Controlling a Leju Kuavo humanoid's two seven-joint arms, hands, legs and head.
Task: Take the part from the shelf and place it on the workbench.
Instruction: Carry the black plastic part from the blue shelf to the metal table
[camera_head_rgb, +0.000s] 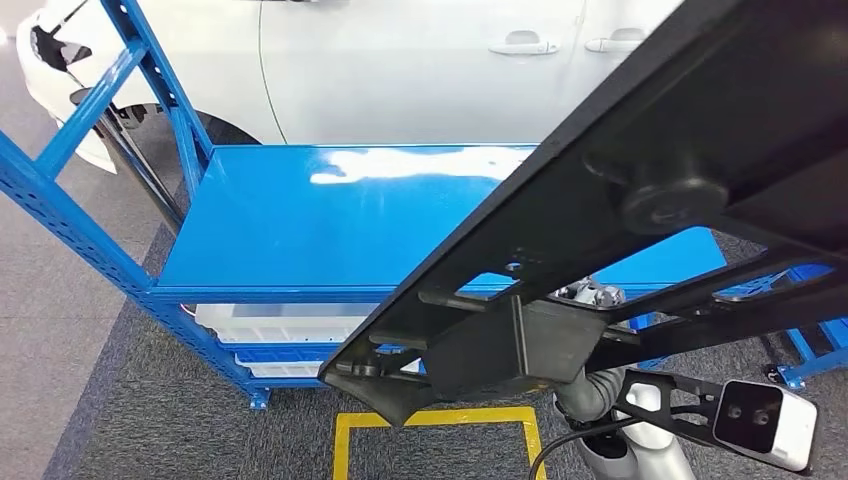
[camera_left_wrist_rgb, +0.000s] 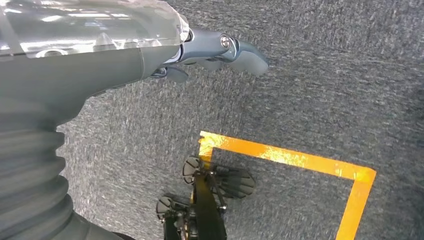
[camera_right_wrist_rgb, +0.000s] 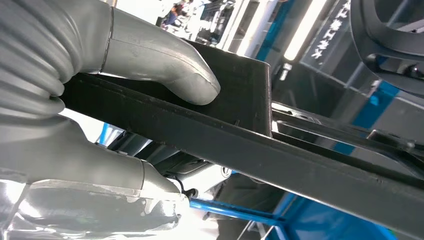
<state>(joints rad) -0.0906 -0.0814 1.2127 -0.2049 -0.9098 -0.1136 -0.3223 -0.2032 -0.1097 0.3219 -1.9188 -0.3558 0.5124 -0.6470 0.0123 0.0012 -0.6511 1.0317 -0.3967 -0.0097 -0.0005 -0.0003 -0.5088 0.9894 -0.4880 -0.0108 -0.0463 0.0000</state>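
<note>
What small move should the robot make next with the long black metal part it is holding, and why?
Probably carry the long black metal part back, away from the blue shelf, still held up. The right hand grips it, held tilted in the air above the bare blue top, while the left hand hangs over grey carpet.

The black part (camera_head_rgb: 640, 190) ran off the head view's top and right edges and hid the right hand (camera_right_wrist_rgb: 125, 85) beneath it; its far end was also cut off in the right wrist view. The blue shelf (camera_head_rgb: 330, 220) was partly covered by the part, and its left frame was cropped
</note>
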